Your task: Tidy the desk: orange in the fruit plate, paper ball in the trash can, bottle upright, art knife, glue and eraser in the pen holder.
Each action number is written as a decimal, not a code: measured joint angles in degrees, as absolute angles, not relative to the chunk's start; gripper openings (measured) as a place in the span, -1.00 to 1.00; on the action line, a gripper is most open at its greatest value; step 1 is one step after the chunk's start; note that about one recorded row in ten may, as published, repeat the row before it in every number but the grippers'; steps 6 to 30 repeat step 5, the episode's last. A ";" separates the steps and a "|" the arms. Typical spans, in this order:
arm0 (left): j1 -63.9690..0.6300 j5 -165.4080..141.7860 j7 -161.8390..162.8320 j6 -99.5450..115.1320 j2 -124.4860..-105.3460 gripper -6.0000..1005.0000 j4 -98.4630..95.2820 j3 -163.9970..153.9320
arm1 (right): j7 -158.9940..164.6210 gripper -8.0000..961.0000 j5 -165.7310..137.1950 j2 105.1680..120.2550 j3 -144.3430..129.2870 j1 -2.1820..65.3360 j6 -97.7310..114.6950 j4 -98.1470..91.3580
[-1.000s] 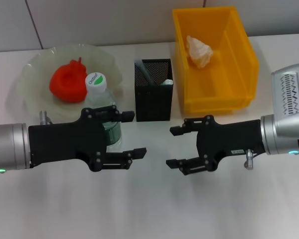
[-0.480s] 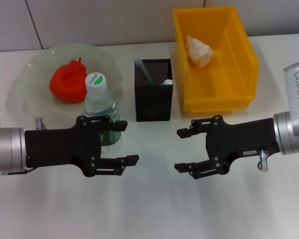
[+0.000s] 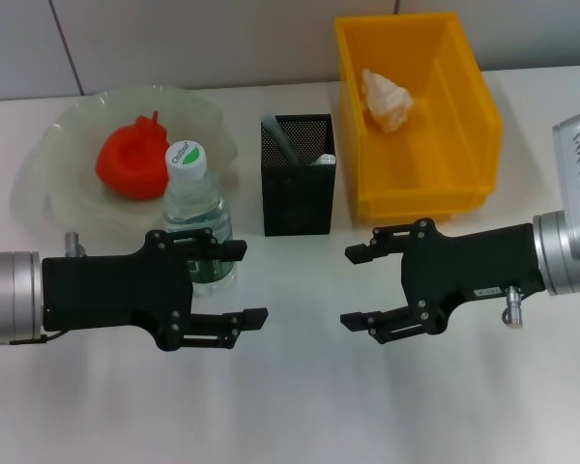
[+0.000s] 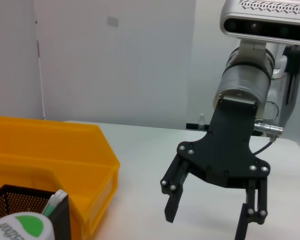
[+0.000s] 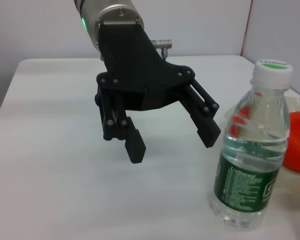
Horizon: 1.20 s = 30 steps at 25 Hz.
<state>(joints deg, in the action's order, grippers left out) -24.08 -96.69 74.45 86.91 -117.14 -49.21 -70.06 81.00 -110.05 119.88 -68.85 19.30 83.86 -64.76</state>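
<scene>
The orange lies in the pale green fruit plate at the back left. A clear bottle with a white-green cap stands upright in front of the plate. My left gripper is open just in front of the bottle and holds nothing; in the right wrist view the left gripper stands apart from the bottle. The right gripper faces it, open and empty. The paper ball rests in the yellow trash can. A grey and a white item stick up in the black mesh pen holder; which ones I cannot tell.
The pen holder stands between bottle and trash can, close to both. The left wrist view shows the right gripper over bare white table, beside the trash can. Bare table lies in front of both grippers.
Both arms have drawn back toward their own sides, the left one also toward the table's front. The left gripper has come away from the bottle, which stays upright.
</scene>
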 joint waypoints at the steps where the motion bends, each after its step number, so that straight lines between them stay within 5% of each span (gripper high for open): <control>1: -24.08 -96.68 74.45 87.01 -117.11 0.59 -49.22 -70.03 | 81.01 0.60 -110.06 119.88 -68.94 19.33 83.76 -64.68; 30: -24.08 -96.68 74.45 87.02 -117.07 0.59 -49.22 -69.97 | 81.03 0.60 -110.06 119.88 -69.14 19.35 83.65 -64.60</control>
